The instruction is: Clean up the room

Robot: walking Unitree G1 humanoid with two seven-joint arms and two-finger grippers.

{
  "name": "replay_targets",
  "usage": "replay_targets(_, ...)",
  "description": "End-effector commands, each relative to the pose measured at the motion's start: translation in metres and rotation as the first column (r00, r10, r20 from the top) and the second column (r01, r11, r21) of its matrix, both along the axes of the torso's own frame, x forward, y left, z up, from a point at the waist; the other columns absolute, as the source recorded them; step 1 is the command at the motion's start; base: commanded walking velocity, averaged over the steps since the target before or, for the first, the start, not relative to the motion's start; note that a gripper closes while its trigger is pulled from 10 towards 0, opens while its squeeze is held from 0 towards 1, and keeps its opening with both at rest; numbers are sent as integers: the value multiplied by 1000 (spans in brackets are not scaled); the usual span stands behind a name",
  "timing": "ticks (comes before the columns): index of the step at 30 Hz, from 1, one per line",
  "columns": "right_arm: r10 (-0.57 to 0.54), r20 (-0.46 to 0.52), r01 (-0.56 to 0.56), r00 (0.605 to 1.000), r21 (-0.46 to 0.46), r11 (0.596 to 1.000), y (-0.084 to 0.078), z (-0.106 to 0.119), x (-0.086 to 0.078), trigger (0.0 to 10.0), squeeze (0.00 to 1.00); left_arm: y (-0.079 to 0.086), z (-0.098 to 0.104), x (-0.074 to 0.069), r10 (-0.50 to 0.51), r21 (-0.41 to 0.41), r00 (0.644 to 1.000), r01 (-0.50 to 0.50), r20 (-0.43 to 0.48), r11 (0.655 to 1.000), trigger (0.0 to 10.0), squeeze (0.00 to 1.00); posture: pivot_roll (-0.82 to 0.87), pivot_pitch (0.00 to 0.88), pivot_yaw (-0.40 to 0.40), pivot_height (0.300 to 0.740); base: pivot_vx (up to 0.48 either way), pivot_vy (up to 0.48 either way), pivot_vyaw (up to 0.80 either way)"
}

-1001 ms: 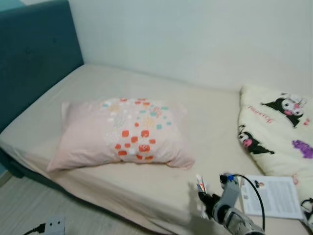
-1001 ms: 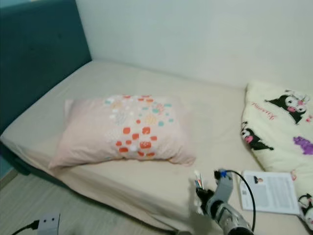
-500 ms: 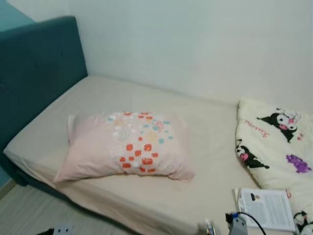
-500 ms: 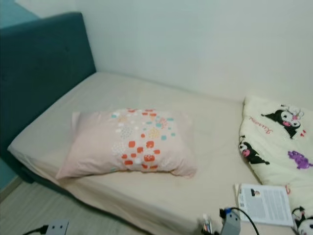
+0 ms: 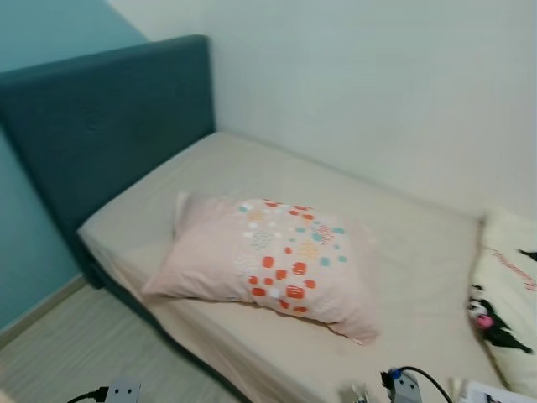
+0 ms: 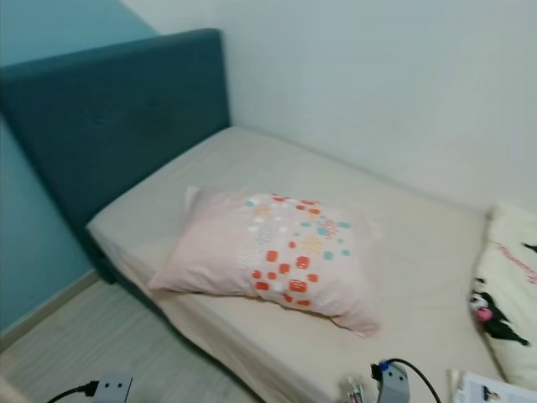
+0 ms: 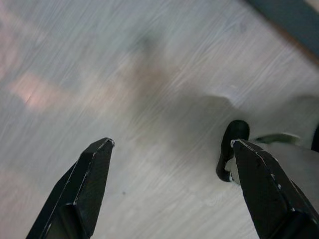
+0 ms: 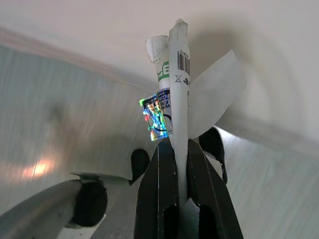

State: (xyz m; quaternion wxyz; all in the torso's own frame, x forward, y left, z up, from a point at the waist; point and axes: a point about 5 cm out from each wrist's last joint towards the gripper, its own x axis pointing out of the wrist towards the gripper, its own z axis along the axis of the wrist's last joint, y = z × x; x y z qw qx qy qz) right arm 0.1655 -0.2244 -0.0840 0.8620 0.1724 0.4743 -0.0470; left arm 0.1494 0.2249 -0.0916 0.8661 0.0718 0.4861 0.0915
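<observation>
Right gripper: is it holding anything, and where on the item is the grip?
Yes. The right gripper is shut on a flattened white wrapper, pinched at its lower end; the barcode end sticks out beyond the fingertips.

Head pair down over the bed [image 5: 252, 168]; wrist cameras floorward [image 7: 149, 99].

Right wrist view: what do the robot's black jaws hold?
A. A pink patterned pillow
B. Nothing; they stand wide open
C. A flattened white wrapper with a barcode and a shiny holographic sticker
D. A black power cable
C. The right gripper has its jaws shut on the flattened white wrapper with a barcode and holographic sticker, which sticks out beyond the tips.
</observation>
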Motion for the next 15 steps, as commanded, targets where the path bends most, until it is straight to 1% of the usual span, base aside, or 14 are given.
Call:
replay_targets(1, 11, -14, -12, 1000, -24, 1000, -4, -1, -4, 10000, 0, -7, -1, 1, -25, -12, 1000, 25, -11, 1000, 10000, 0, -37, 0, -73, 720, 0, 0, 781)
replay_targets(6, 44, -26, -45, 999, -36, 998, -1, -3, -7, 10000, 0, -10, -2, 1, -3, -29, 1000, 3, -12, 1000, 10000, 0, -34, 0, -82, 720, 0, 0, 781)
replay_targets(15, 41, -28, -42, 999, -42, 998, 2, -5, -9, 10000, 0, -12, -3, -1, -25, -30, 999, 25, -20, 999, 10000, 0, -39, 0, -78, 720, 0, 0, 781)
